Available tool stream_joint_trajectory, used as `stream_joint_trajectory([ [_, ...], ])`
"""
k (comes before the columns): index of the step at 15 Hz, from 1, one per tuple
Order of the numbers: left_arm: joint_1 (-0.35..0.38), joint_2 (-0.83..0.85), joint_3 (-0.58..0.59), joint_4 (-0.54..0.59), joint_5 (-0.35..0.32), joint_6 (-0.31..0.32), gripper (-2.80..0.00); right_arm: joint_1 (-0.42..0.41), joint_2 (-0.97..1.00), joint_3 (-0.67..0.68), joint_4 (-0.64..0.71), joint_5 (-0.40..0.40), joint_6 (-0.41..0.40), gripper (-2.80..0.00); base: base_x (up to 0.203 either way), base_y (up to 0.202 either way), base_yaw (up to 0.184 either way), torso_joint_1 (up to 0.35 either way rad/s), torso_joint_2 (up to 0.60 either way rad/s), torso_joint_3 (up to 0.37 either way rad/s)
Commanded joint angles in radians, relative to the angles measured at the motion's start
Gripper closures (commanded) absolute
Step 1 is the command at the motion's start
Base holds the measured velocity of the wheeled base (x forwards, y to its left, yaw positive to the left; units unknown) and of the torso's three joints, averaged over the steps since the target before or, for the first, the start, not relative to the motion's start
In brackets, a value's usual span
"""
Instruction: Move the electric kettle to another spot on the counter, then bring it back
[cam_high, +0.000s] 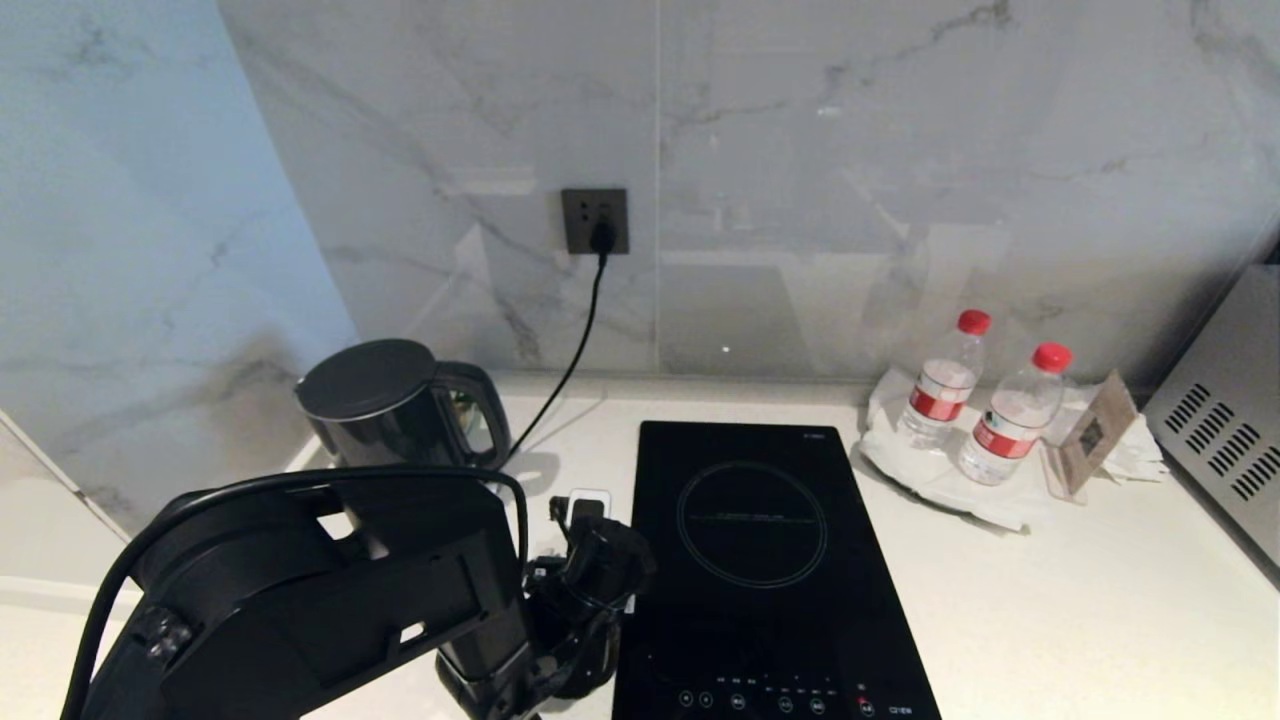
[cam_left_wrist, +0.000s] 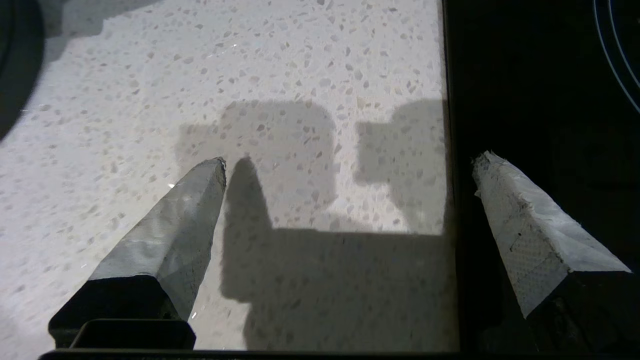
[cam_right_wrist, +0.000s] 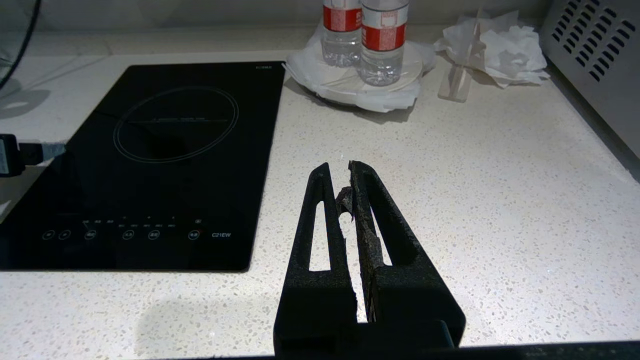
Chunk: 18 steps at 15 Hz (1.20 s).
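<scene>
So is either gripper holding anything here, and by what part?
Nothing is held. The left gripper is open over bare counter, away from the kettle. The right gripper is shut on nothing.

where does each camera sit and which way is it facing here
Head view: high on the robot, looking down at the white speckled counter, glossy black kettle and left arm.
Left wrist view: behind the open left gripper, facing down at the counter beside the black glass hob.
Right wrist view: behind the shut right gripper, facing across the counter.
All three share the hob.
</scene>
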Motion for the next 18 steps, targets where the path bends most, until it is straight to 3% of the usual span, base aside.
stream_joint_trajectory([
  [1,0.000,-0.005,0.001,-0.013,0.012,-0.003,-2.80,0.000,0.000,0.000,0.000,0.000,0.000,0.00,0.000,0.000,0.000,0.006,0.00,-0.199],
  [5,-0.003,-0.031,-0.008,-0.099,0.016,0.005,-2.80,0.000,0.001,0.000,0.000,0.000,0.000,0.00,0.000,0.000,0.000,0.004,0.00,-0.093],
  [8,0.021,-0.015,-0.106,-0.103,0.075,-0.002,-2.80,0.000,0.001,0.000,0.000,0.000,0.000,0.00,0.000,0.000,0.000,0.000,0.00,0.000],
  [12,0.061,0.055,-0.188,-0.099,0.096,0.001,-2.80,0.000,0.001,0.000,0.000,0.000,0.000,0.00,0.000,0.000,0.000,0.000,0.00,0.000],
  [18,0.124,0.076,-0.222,-0.100,0.121,0.001,-2.80,0.000,0.001,0.000,0.000,0.000,0.000,0.00,0.000,0.000,0.000,0.000,0.00,0.000],
])
